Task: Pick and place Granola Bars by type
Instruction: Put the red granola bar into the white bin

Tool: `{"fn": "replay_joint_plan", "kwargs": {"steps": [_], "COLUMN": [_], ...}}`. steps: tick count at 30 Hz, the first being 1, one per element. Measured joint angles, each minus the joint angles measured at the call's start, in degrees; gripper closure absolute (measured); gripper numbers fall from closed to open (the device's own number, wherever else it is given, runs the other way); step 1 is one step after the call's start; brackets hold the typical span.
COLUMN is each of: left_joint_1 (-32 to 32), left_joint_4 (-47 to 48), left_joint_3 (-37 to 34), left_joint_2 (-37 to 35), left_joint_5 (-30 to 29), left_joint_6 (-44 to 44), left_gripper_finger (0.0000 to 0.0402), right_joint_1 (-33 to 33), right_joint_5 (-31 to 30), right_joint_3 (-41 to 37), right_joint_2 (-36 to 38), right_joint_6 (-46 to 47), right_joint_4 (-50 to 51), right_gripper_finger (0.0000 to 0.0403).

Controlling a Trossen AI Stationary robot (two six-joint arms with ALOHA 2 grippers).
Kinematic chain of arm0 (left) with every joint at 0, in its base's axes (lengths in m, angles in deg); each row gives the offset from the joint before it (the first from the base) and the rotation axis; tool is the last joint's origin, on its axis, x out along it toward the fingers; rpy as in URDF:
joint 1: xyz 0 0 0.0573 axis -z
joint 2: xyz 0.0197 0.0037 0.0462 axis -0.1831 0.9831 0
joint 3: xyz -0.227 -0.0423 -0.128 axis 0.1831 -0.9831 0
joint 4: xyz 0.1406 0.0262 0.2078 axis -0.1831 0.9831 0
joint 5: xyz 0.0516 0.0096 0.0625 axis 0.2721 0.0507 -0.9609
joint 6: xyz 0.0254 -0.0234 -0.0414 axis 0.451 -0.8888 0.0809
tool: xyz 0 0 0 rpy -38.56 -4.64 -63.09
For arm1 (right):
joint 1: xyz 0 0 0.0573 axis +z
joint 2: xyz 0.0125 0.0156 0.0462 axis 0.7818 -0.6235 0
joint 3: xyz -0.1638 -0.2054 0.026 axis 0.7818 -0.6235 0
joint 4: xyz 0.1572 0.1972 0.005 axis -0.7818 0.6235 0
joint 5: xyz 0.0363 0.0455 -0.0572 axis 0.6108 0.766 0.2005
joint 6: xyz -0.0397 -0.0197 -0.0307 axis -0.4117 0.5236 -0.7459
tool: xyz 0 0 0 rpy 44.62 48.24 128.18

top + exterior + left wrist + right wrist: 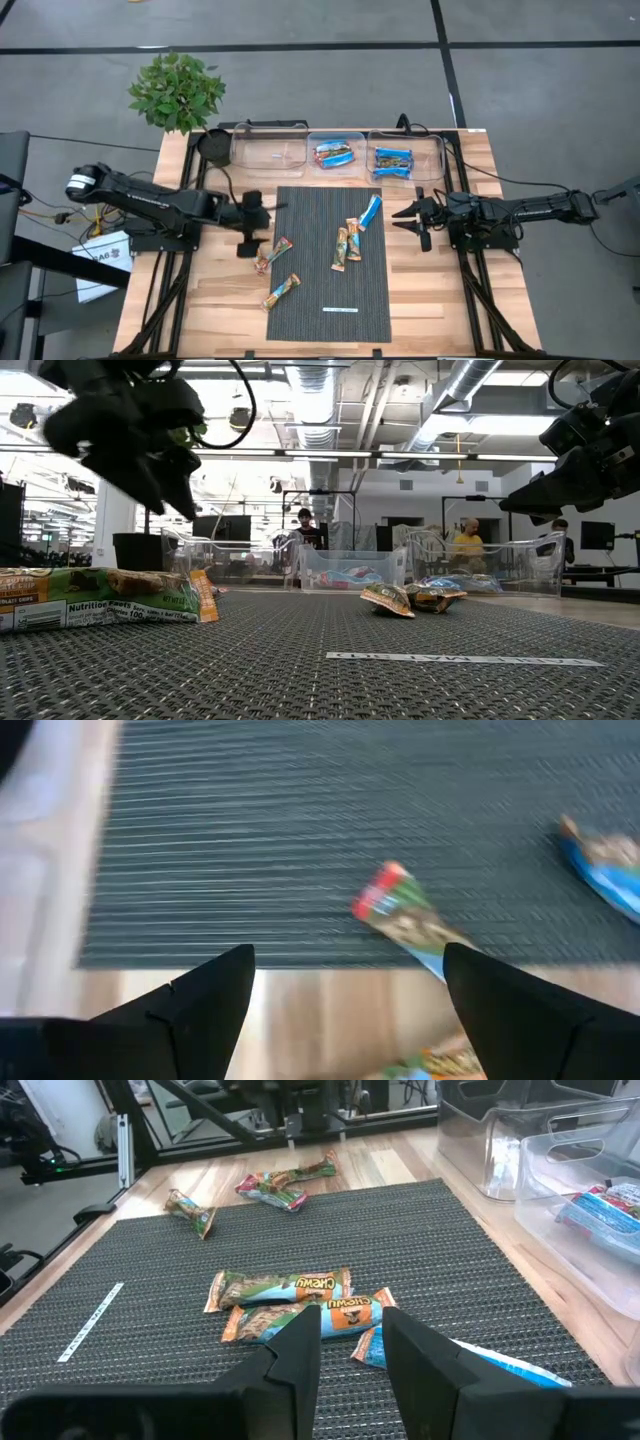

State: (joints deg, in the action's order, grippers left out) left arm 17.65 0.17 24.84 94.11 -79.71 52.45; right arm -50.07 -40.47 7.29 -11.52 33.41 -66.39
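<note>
Several granola bars lie flat on the dark ribbed mat [330, 270]. A blue bar [370, 212] and two tan-orange bars [346, 245] are at its right. A multicoloured bar [281, 292] lies near its left edge, and another straddles that edge, with a third just off the mat. My left gripper [250, 238] hovers open above the mat's left edge. In its wrist view the fingers stand apart just short of a green-red bar [400, 915]. My right gripper [410, 220] is open, level, just right of the mat, pointing at the tan-orange bars [285, 1295] and the blue bar [480, 1360].
Three clear bins stand along the far edge: the left one [268, 148] holds no bars, the middle one [333, 153] has blue and orange-red bars, and the right one [395, 160] has blue bars. A potted plant [178, 90] sits at the far left corner. A thin white strip [340, 310] lies on the mat's near part.
</note>
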Motion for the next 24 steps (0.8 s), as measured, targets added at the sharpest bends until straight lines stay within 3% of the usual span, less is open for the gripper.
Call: {"fn": "replay_joint_plan", "kwargs": {"steps": [3,6,16,20,24], "left_joint_1": [4.13,7.12,11.58,12.36,12.36], "left_joint_4": [0.01,0.04,-0.83,-2.42,2.93], "left_joint_3": [0.0,-0.01,-0.02,2.37,7.41], "left_joint_2": [0.89,1.43,4.25,8.81,13.46], "left_joint_5": [-0.18,-1.32,-4.77,-3.89,-6.09], "left_joint_6": [-0.8,-7.09,-41.33,-45.25,-45.8], "left_gripper_finger": [0.0084,0.0084,0.0084,0.0084,0.0084], "right_joint_1": [-0.01,0.0,-0.01,-0.01,0.0], "right_joint_5": [0.0,0.0,0.0,0.0,0.0], "right_joint_3": [0.0,0.0,0.0,-0.01,-0.01], "right_joint_2": [-0.01,-0.02,0.0,0.0,-0.02], "right_joint_6": [0.0,0.0,0.0,0.0,0.0], "right_joint_4": [0.0,0.0,-0.02,-0.07,-0.07], "right_gripper_finger": [0.0301,0.0301,0.0301,0.0301,0.0301]}}
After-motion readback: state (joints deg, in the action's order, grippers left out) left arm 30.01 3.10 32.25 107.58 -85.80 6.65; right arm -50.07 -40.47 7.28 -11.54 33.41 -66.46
